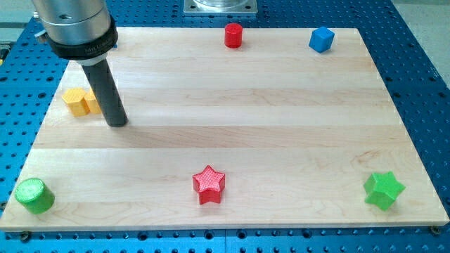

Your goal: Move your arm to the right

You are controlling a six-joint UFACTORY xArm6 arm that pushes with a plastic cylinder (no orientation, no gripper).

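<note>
My dark rod comes down from the arm at the view's top left, and my tip (117, 124) rests on the wooden board (281, 126) near its left side. Two yellow blocks lie just left of the rod, the right one partly hidden behind it; whether that one and the rod touch cannot be told. A red star (209, 184) sits at the bottom middle. A red cylinder (233, 35) stands at the top middle. A blue cube (321, 39) is at the top right. A green star (384, 190) is at the bottom right. A green cylinder (34, 195) is at the bottom left corner.
The board lies on a blue perforated table (422, 84) that shows on all sides. A grey metal mount (221, 6) sits just beyond the board's top edge.
</note>
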